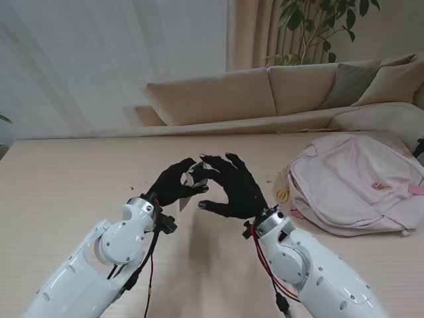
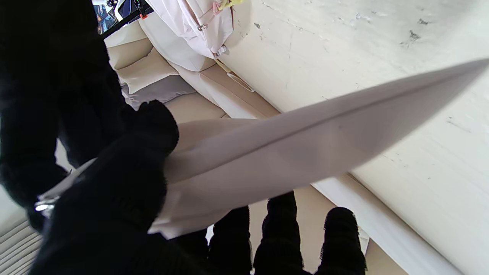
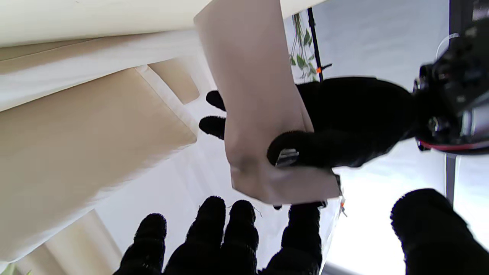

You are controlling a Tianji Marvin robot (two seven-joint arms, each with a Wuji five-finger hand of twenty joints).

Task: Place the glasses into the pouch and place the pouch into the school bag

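Beige flat fabric pouch [image 2: 275,160] pinched in my left hand [image 1: 173,185], right hand [image 1: 233,187] spread beside it; glasses unseen, pink fabric school bag [image 1: 358,182] near the table's right edge awaits.

No readable text

No lettering, brand, number or sign can be read in any of the three views. The pink school bag [image 1: 358,182] carries small pink and yellow tags, but these are too small for any marking to be made out. The pale pouch [image 2: 290,152] is seen as plain fabric on both sides, and nothing is printed on the table [image 1: 66,192].
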